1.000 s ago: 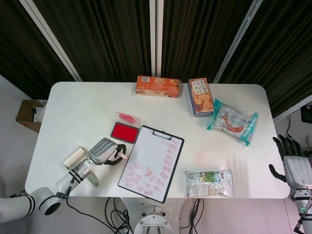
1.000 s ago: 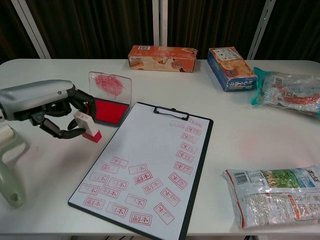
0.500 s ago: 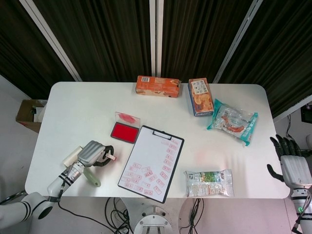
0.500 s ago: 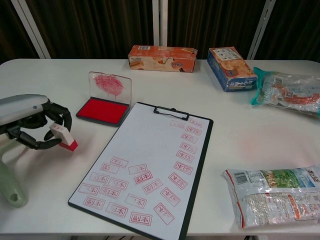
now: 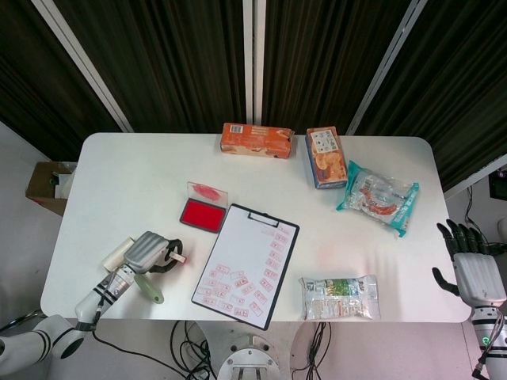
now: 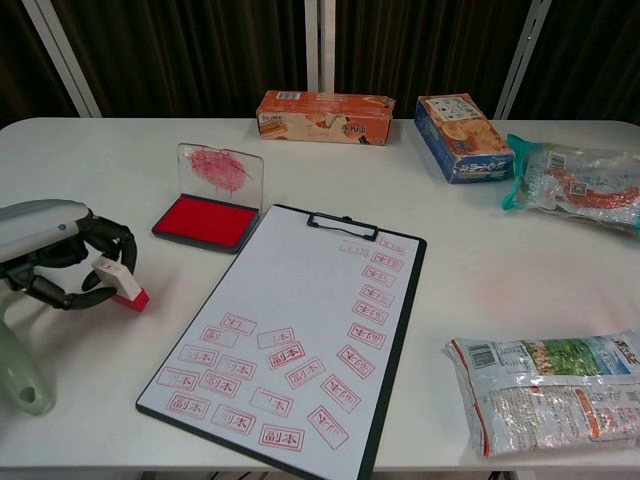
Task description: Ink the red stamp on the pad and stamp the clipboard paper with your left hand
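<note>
My left hand (image 6: 50,250) (image 5: 150,251) is at the table's front left and grips the red stamp (image 6: 120,282) (image 5: 179,257), white on top with a red base, low over the table. The open red ink pad (image 6: 205,220) (image 5: 203,214) with its clear lid lies behind and to the right of it. The clipboard (image 6: 300,330) (image 5: 247,264) lies in the middle, its paper covered with several red stamp marks. My right hand (image 5: 469,265) hangs off the table's right front corner, fingers apart, holding nothing.
A green-handled lint roller (image 6: 20,360) (image 5: 131,265) lies under my left hand. An orange box (image 6: 323,116), a blue box (image 6: 462,137) and a snack bag (image 6: 575,185) stand along the back. Another snack bag (image 6: 545,390) lies front right.
My left hand has carried the stamp leftward and toward me, away from the ink pad, slowing over the last half second. The right hand has barely shifted.
</note>
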